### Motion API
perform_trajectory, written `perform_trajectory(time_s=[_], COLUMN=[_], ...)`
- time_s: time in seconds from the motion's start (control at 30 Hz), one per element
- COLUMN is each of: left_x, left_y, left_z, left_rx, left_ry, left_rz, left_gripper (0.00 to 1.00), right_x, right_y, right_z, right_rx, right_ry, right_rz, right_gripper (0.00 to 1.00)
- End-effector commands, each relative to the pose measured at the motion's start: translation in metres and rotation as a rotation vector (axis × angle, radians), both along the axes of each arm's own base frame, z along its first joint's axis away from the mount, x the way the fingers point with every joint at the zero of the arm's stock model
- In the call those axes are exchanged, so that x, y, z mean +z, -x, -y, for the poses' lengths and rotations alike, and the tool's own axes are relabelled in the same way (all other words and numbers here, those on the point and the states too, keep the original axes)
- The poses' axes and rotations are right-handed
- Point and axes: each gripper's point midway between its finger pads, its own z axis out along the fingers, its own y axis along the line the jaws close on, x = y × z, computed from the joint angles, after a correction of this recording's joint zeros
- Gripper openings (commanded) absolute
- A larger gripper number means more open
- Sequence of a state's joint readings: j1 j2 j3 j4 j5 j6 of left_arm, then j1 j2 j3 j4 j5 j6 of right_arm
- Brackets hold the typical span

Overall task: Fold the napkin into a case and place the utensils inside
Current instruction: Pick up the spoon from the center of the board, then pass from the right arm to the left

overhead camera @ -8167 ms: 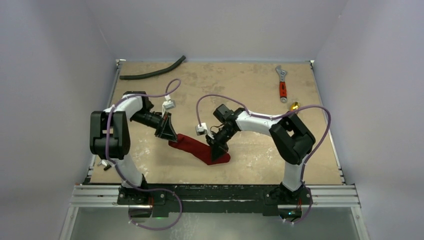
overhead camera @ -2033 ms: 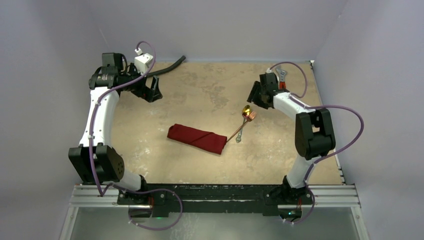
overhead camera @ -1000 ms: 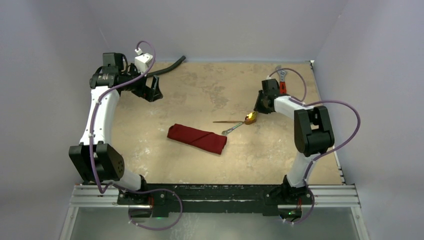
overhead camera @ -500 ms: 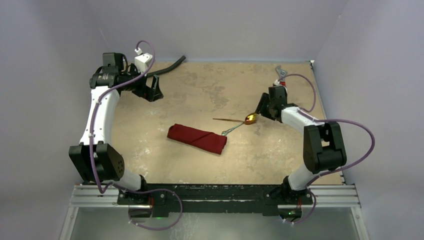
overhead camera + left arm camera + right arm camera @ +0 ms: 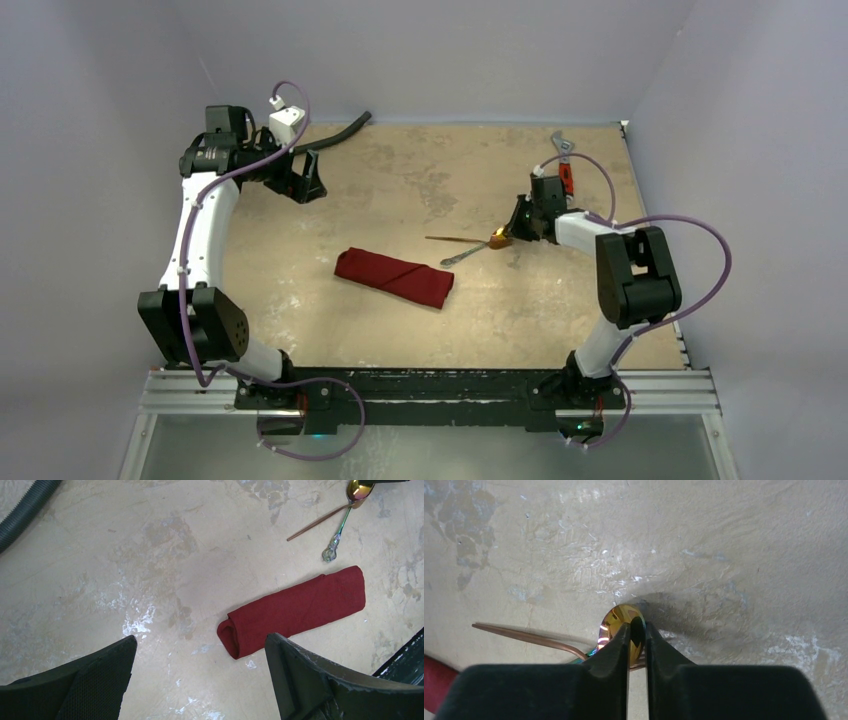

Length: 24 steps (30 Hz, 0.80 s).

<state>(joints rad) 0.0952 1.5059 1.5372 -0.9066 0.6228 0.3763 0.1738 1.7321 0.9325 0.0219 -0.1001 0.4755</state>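
The worktop [image 5: 400, 180] carries the rolled maroon napkin [image 5: 394, 278], ahead of the wide-spread left gripper [image 5: 200, 639] and well apart from it. The right gripper [image 5: 637, 630] pinches the gold spoon [image 5: 616, 617] by its bowl, with a second utensil [image 5: 336, 535] just beside its fingertips

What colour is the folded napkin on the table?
The napkin is plain dark red, clearest in the left wrist view.
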Motion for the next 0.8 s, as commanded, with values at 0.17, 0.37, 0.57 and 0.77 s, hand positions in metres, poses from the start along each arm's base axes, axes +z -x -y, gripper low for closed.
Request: perform_trajectory(time_s=[0.17, 0.37, 0.57, 0.77], left_x=[0.010, 0.006, -0.013, -0.020], left_y=[-0.001, 0.003, 0.011, 0.011], left_z=[0.005, 0.012, 0.056, 0.090], left_rx=[-0.015, -0.028, -0.113, -0.165], left_ry=[0.018, 0.048, 0.053, 0.094], left_rz=[0.004, -0.018, -0.059, -0.094], left_gripper=[0.99, 0.99, 0.98, 0.99], right_x=[0.038, 0.080, 0.123, 0.154], right_y=[-0.033, -0.039, -0.039, -0.026], right_z=[0.002, 0.015, 0.028, 0.044], right_rx=[-0.016, -0.095, -0.172, -0.252], right_ry=[0.013, 0.037, 0.036, 0.038], right_rz=[0.147, 0.273, 0.433, 0.580], right_gripper=[0.00, 0.00, 0.00, 0.00])
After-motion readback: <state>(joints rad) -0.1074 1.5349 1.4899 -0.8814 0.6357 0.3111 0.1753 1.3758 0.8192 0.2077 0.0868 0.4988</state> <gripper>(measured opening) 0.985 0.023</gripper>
